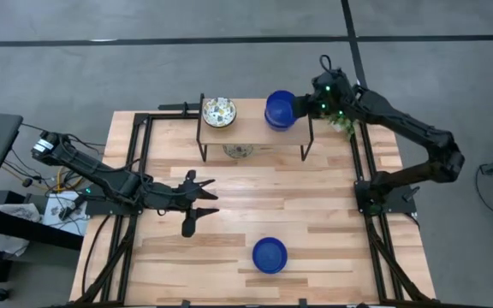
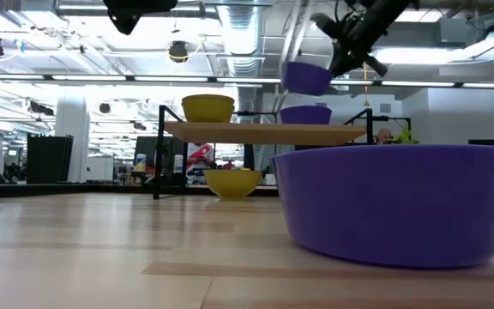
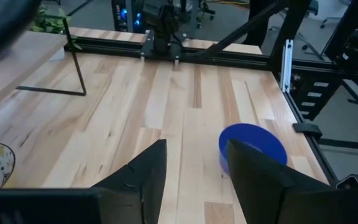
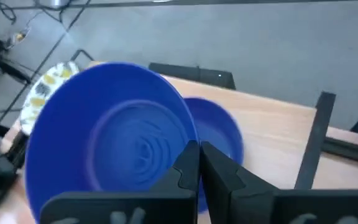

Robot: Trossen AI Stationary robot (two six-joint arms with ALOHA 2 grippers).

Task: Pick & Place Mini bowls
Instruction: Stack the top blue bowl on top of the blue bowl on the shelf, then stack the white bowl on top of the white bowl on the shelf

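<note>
My right gripper (image 1: 302, 109) is shut on a cobalt blue mini bowl (image 1: 281, 109) and holds it over the right end of the wooden shelf (image 1: 255, 133) at the table's far side. A second blue bowl (image 4: 222, 134) sits on the shelf just under it. A floral bowl (image 1: 219, 112) stands on the shelf's left end, and another (image 1: 238, 151) rests on the table under the shelf. A third blue bowl (image 1: 270, 255) sits near the front edge. My left gripper (image 1: 214, 190) hovers open over the table's left middle. My right gripper pinches the blue bowl's rim (image 4: 188, 146) on the side nearest the wrist, one finger inside the bowl and one outside. The fingers slant down from the table's right. The bowl (image 2: 305, 77) hangs tilted and lifted clear above the bowl on the shelf (image 2: 305, 113).
The shelf stands on thin black legs (image 1: 308, 141). A small green plant (image 1: 342, 125) sits at the far right corner beside the right arm. Black frame rails (image 1: 139, 154) run along the table's left and right edges. Bare wood lies between the shelf and the front bowl.
</note>
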